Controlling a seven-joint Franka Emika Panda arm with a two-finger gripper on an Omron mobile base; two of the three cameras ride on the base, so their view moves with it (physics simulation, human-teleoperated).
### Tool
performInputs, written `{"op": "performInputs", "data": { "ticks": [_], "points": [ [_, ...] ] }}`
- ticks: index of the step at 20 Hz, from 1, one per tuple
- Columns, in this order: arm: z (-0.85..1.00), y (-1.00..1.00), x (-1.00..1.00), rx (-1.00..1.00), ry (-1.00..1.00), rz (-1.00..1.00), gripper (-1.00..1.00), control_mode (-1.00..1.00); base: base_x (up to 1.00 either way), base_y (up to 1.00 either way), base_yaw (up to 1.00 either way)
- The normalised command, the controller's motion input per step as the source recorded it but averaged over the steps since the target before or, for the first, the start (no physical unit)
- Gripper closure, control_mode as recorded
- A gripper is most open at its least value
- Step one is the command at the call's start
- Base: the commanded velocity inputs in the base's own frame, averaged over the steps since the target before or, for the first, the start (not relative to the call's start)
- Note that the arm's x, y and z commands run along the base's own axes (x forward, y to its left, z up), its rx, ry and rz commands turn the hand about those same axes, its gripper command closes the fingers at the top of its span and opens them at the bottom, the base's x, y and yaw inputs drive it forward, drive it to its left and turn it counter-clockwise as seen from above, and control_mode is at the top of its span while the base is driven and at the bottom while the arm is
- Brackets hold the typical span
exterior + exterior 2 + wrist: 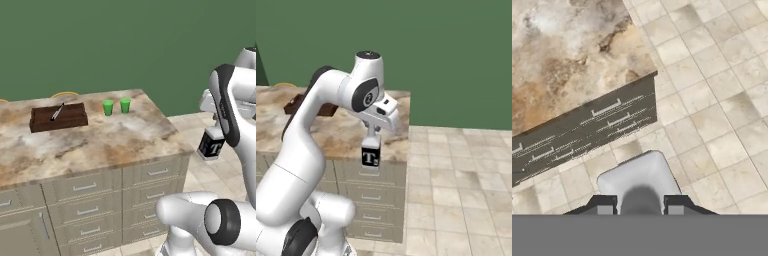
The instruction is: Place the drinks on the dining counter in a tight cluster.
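In the left base view the dark squat bottle (211,145) with its white "T" label hangs off the right edge of the marbled surface (115,140), over the tiled floor (205,175), beside two green cups (116,106) and a wooden tray (58,117) on the slab. In the right base view the end effector (372,141) clamps that bottle (371,156) by its top, just past the surface's corner (398,142). In the hand view the bottle's pale top (641,182) sits directly between the narrow-set fingertips (604,204), above floor tiles (712,115).

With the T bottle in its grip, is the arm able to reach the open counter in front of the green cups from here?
Probably yes: the gripper holds the dark bottle just off the dining counter edge, above the floor, with bare stone before the green cups.
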Motion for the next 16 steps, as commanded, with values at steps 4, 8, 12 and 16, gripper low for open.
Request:
{"op": "performInputs", "data": {
  "ticks": [4, 8, 12, 16],
  "points": [
    [0.0, 0.0, 0.0, 0.0, 0.0, 0.0, 1.0, 1.0, 0.77, 0.0, 0.0],
    [0.0, 0.0, 0.0, 0.0, 0.0, 0.0, 1.0, 1.0, 0.91, 0.01, 0.0],
    [0.0, 0.0, 0.0, 0.0, 0.0, 0.0, 1.0, 1.0, 0.45, 0.0, 0.01],
    [0.0, 0.0, 0.0, 0.0, 0.0, 0.0, 1.0, 1.0, 0.0, 0.0, 0.01]
  ]
}}
